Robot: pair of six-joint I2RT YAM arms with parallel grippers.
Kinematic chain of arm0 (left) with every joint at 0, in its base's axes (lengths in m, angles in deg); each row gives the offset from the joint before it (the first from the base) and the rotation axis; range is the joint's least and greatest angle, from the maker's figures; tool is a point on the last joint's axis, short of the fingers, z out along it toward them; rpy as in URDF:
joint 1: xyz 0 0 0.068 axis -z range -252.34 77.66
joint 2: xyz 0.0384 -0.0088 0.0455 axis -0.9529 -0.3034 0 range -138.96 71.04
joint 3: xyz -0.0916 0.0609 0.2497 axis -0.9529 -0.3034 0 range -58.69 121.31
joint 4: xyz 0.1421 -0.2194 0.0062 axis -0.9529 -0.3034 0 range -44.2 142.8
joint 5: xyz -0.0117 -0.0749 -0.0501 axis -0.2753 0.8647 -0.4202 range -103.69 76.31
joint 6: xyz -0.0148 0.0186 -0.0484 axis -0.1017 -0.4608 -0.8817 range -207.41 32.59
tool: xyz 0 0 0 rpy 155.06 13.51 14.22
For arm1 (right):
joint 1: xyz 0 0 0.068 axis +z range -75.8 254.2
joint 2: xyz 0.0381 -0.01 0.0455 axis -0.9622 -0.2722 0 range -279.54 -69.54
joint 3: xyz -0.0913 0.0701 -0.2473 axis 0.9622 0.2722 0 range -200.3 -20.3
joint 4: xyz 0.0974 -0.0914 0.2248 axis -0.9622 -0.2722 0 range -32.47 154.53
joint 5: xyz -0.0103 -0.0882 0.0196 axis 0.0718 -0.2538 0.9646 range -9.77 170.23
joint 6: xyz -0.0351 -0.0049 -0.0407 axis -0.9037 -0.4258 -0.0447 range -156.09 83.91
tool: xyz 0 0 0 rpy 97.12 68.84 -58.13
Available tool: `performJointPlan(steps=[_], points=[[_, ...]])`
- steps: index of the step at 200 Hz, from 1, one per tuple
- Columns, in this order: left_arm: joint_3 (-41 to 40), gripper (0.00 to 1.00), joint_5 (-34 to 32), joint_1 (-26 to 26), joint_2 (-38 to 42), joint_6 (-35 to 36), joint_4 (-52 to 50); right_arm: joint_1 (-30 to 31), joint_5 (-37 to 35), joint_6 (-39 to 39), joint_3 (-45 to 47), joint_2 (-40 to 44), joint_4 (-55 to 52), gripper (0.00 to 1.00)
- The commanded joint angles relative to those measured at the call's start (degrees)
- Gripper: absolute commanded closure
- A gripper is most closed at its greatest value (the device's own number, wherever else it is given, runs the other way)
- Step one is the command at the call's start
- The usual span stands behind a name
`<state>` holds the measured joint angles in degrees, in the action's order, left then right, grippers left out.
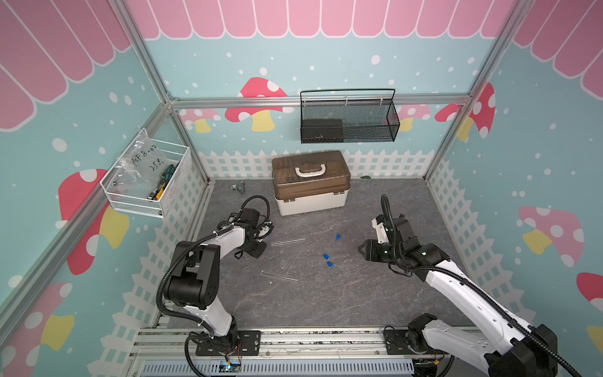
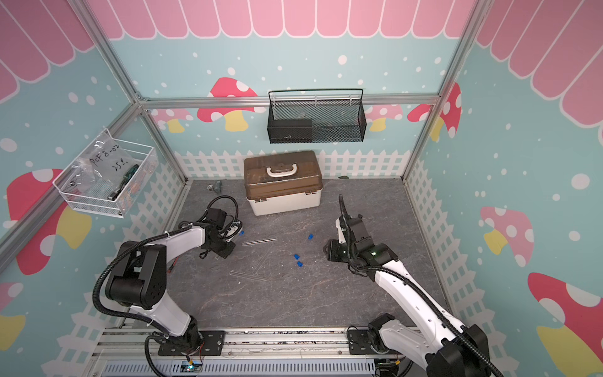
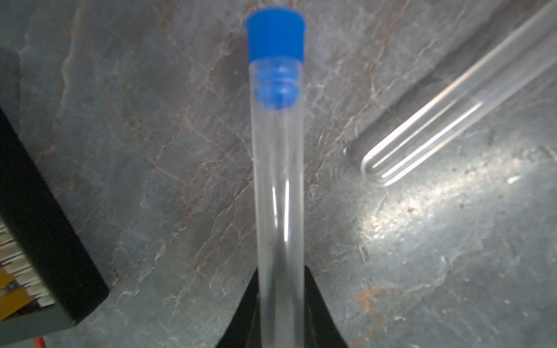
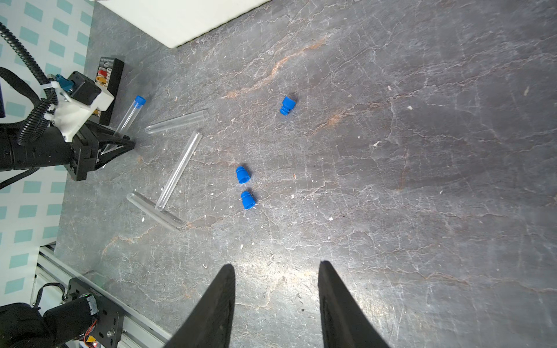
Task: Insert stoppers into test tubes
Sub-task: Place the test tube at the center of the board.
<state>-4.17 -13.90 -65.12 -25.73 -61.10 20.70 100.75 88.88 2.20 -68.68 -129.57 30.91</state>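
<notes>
My left gripper (image 3: 280, 271) is shut on a clear test tube (image 3: 278, 195) with a blue stopper (image 3: 275, 36) seated in its mouth. It holds the tube low over the table's left side (image 4: 130, 114). Three bare test tubes lie close by: one (image 4: 177, 121) beside the held tube, one (image 4: 179, 170) slanting, and one (image 4: 155, 211) across that tube's end. Three loose stoppers (image 4: 287, 105), (image 4: 243, 175), (image 4: 248, 200) rest mid-table. My right gripper (image 4: 275, 266) stands open with nothing in it, on the right (image 1: 360, 249), apart from the stoppers.
A black case with yellow pieces (image 4: 110, 78) lies just behind the left gripper. A brown-lidded toolbox (image 1: 310, 182) stands at the back. A black mesh basket (image 1: 349, 117) and a white wire basket (image 1: 146, 176) hang on the walls.
</notes>
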Motion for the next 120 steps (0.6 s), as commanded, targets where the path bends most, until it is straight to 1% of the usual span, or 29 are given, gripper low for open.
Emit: performJointPlan(steps=[1, 70, 83, 94, 103, 120], points=[[0.12, 0.75, -0.01, 0.25, -1.62, 0.15, -0.21, -0.38, -0.19, -0.71, 0.48, 0.44, -1.57, 0.56], [0.15, 0.74, -0.19, 0.39, -0.97, 0.39, -0.22, -0.35, -0.47, -0.93, -0.05, 0.62, -2.40, 0.57], [0.01, 0.73, -0.14, 0.37, 0.48, 0.46, 0.02, -0.38, -0.30, -0.93, -0.21, 0.78, -2.53, 0.57], [-0.26, 0.70, 0.06, 0.37, 2.37, 0.91, 0.07, -0.35, -0.34, -1.01, -0.38, 0.96, -2.79, 0.57], [-0.80, 0.68, 0.21, 0.39, 4.70, 1.48, 0.32, -0.35, -0.45, -1.10, -0.57, 1.20, -3.26, 0.57], [-1.94, 0.66, 0.37, 0.33, 9.70, 2.21, 0.72, -0.35, -0.81, -1.10, -0.58, 2.00, -3.78, 0.57]])
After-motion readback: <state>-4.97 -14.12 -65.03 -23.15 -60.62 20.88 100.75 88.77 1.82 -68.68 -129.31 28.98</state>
